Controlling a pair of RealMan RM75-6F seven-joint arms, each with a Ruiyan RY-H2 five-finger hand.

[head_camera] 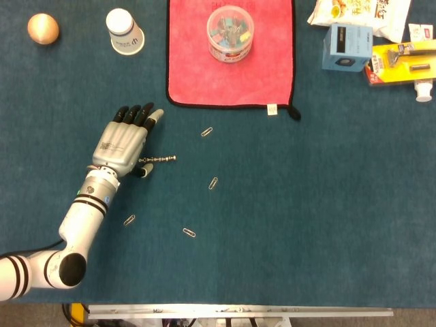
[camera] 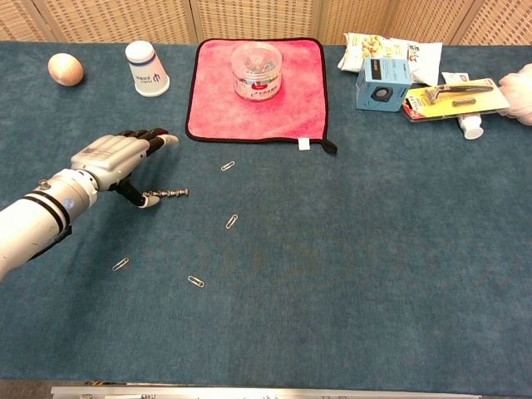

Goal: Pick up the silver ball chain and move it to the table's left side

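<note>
The silver ball chain [head_camera: 158,159] [camera: 169,194] lies straight on the blue table cloth, left of centre. My left hand [head_camera: 122,144] [camera: 112,158] hovers just left of it, palm down, with its fingers stretched out and apart. The thumb tip sits right at the chain's left end; I cannot tell whether it touches. Nothing is held in the hand. My right hand does not show in either view.
Several paper clips [head_camera: 213,182] lie scattered around the chain. A pink cloth [head_camera: 231,75] with a clear tub of clips [head_camera: 230,33] is behind it. A paper cup [head_camera: 125,31] and an egg [head_camera: 43,28] stand far left; boxes and packets [head_camera: 347,46] are far right.
</note>
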